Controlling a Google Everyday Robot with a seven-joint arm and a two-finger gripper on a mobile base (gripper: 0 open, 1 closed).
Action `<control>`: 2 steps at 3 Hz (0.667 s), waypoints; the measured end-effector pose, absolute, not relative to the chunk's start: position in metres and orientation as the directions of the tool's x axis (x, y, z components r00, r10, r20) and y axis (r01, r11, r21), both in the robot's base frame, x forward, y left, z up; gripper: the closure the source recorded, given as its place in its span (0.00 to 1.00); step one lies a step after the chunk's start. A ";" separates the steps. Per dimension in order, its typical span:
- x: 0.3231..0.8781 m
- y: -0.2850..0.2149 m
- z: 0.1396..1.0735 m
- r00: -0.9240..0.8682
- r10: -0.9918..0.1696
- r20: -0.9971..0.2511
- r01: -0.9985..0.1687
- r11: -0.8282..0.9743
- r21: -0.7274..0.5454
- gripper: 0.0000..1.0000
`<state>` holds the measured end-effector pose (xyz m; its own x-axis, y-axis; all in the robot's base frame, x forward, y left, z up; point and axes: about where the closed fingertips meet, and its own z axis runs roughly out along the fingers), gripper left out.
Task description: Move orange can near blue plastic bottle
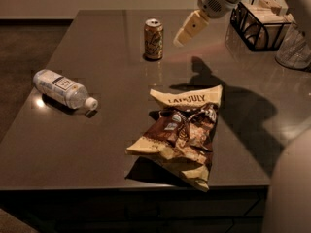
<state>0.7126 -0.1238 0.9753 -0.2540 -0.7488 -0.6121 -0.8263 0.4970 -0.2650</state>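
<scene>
Desk (97,42): dark, glossy top. Left side: the blue plastic bottle (63,89) lies on its side near the left edge, with its white cap pointing toward the front right and its label facing up. Centre, toward the back: the orange can (153,32) stands upright with its silver top showing, well apart from the bottle. Front of centre: a crumpled brown and cream chip bag (182,135) lies flat, its lower corner reaching the front edge of the desk. The claw (181,39) hangs in the air just right of the can's top, tilted down and to the left, not touching the can and holding nothing. It is wide open. Its shadow falls on the desk between the can and the bag. Right rear: a black wire basket (260,21) with pale contents. Far right edge: a clear glass vessel (294,47), partly cut off.
</scene>
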 end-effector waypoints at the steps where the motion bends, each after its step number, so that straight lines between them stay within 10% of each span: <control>1: 0.758 -0.121 0.954 -0.273 -0.704 -0.656 -0.796 0.548 -0.256 0.00; 2: 0.785 -0.118 0.927 -0.320 -0.670 -0.669 -0.771 0.595 -0.227 0.00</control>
<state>0.7850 -0.1176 0.9272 -0.3198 -0.6705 -0.6695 -0.7712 0.5947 -0.2272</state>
